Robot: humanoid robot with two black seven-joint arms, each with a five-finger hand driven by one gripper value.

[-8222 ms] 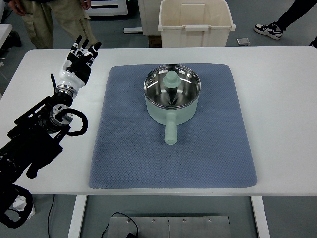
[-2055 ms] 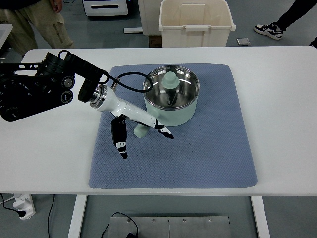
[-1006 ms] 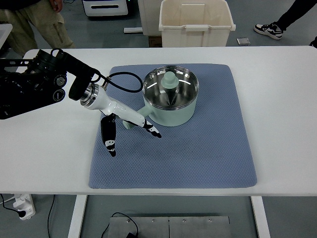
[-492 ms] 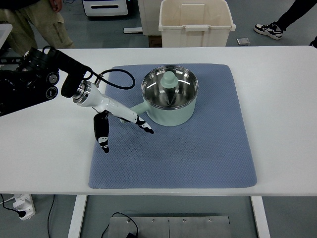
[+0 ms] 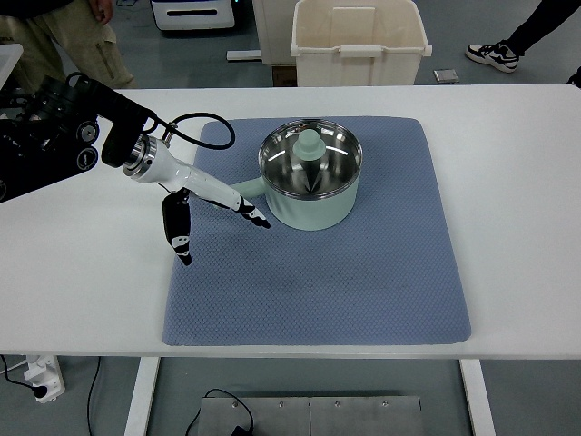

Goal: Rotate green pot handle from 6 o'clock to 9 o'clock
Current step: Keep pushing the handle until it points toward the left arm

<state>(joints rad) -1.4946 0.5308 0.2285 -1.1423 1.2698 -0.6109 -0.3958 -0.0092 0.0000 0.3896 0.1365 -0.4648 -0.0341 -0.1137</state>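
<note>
A pale green pot (image 5: 310, 205) with a shiny steel inside stands on the blue mat (image 5: 363, 282), slightly left of the mat's middle and toward the far side. Its green handle (image 5: 247, 188) sticks out to the left, slightly toward the near side. My left hand (image 5: 218, 227) reaches in from the left edge and is open. Its straight fingers (image 5: 243, 207) lie along the near side of the handle and touch it. The thumb (image 5: 180, 234) hangs down apart over the mat's left edge. The hand covers the handle's outer end.
The mat lies on a white table (image 5: 517, 200). A cream bin (image 5: 359, 41) stands on the floor behind the table. A person's legs show at the top left and a shoe at the top right. The left arm's black cable (image 5: 207, 129) loops over the mat's far-left corner.
The left hand has swept left and away from the camera, pushing the handle clockwise from the near side to nearly straight left. The pot body stayed about where it was.
</note>
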